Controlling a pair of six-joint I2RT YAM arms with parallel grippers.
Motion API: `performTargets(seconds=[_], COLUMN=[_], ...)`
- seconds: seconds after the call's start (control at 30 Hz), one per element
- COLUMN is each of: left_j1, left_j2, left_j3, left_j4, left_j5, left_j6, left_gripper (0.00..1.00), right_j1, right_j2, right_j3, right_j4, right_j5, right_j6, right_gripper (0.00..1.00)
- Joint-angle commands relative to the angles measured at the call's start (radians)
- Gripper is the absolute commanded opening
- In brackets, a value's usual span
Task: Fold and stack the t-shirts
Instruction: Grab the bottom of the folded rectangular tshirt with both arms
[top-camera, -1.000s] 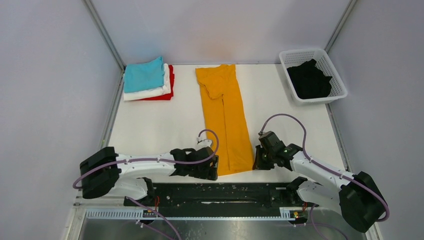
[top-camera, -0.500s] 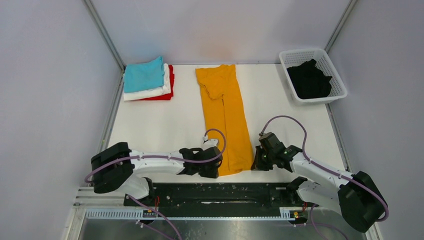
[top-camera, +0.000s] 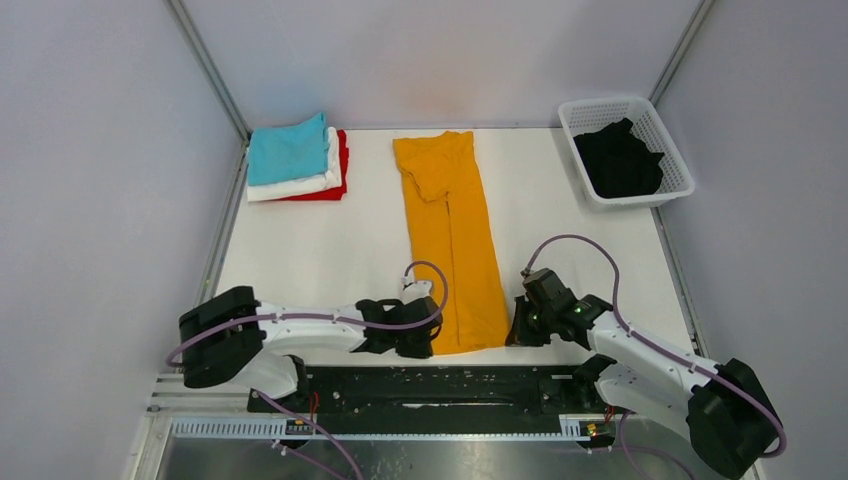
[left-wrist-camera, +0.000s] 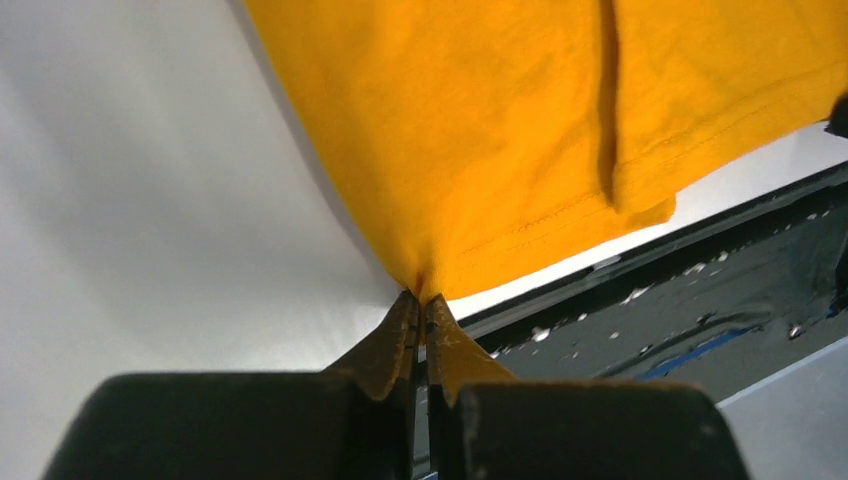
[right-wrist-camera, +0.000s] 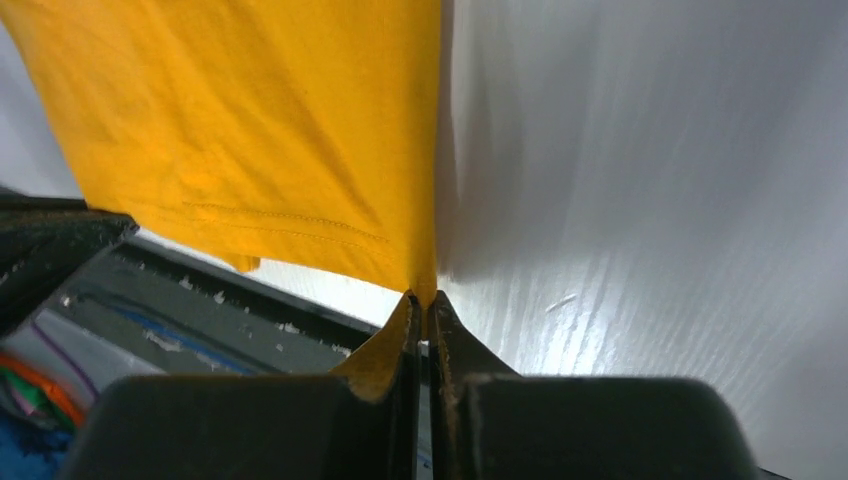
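A mustard-orange t-shirt (top-camera: 452, 236) lies folded into a long strip down the middle of the white table, collar end far, hem near. My left gripper (top-camera: 432, 342) is shut on the hem's near left corner (left-wrist-camera: 425, 285). My right gripper (top-camera: 513, 336) is shut on the near right corner (right-wrist-camera: 425, 285). A folded stack sits at the far left: a teal t-shirt (top-camera: 288, 150) on a white one (top-camera: 300, 185) on a red one (top-camera: 340, 160). A black t-shirt (top-camera: 620, 160) lies bunched in the basket.
The white lattice basket (top-camera: 668, 140) stands at the far right corner. A black rail (top-camera: 430, 385) runs along the table's near edge just behind both grippers. Grey walls close the left, right and far sides.
The left gripper slid right to the hem's corner and closed on it. The right gripper shifted slightly nearer, shut on its corner. The shirt has shifted slightly.
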Motion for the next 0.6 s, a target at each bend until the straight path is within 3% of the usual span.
performTargets(seconds=[0.0,0.17,0.3,0.57], left_j1=[-0.019,-0.073,-0.075,-0.008], left_j2=[-0.119,-0.198,-0.227,-0.281], left_j3=[-0.115,-0.131,-0.127,-0.061], left_j4=[-0.087,-0.04,-0.022,-0.05], left_j5=[0.004,0.042,0.047,-0.065], left_j6=[-0.034,-0.029,-0.023,0.046], left_gripper=[0.0,0.0,0.0,0.0], right_j1=[0.011,0.053,0.058,0.058], right_j2=[-0.085,-0.184,-0.207,-0.172], right_j3=[-0.041,-0.061,-0.083,0.026], right_j4=[-0.053,-0.101,-0.035,0.013], right_j5=[-0.139,-0.199,-0.272,-0.153], right_j6=[0.013,0.024,0.066,0.055], right_gripper=[0.0,0.0,0.0,0.0])
